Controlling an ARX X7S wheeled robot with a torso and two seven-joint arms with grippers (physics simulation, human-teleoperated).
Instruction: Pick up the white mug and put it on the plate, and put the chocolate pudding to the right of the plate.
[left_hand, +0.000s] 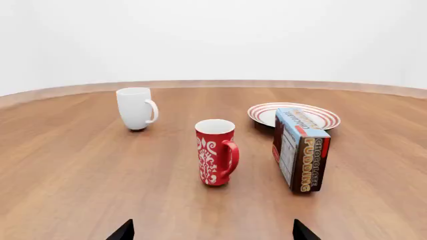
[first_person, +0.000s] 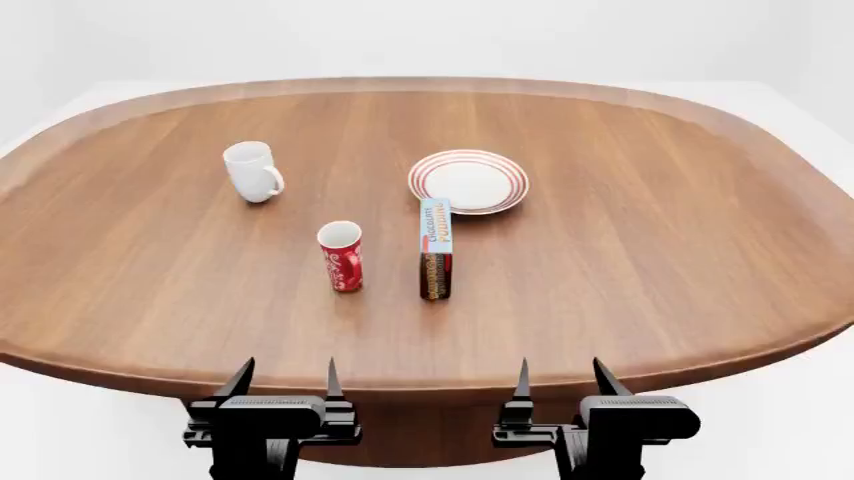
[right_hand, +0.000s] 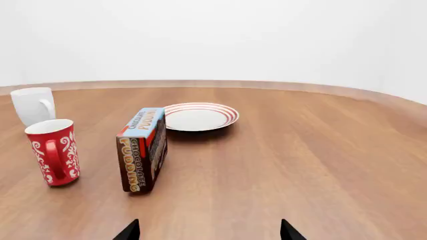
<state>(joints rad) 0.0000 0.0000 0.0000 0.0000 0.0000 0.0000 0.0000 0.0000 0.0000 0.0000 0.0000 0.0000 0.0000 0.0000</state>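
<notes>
Four things stand on the counter (first_person: 641, 260): the white mug (first_person: 252, 171) far left, the plate (first_person: 469, 181) well apart from it, the chocolate pudding (first_person: 435, 249) just before the plate, a red cup (first_person: 340, 256) beside it. My left fingers (first_person: 242, 380) and right fingers (first_person: 607, 378) hang spread and empty at the near edge.

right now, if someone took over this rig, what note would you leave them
Left gripper: open, holding nothing, at the near table edge.
Right gripper: open, holding nothing, also at the near edge.
White mug: upright on the table, far left, not on the plate.
Plate: nothing on it.
Chocolate pudding: standing on edge in front of the plate, just touching or nearly touching its near rim, next to the red cup.
Done: nothing.
Left: mug onto the plate, pudding to the plate's right.
</notes>
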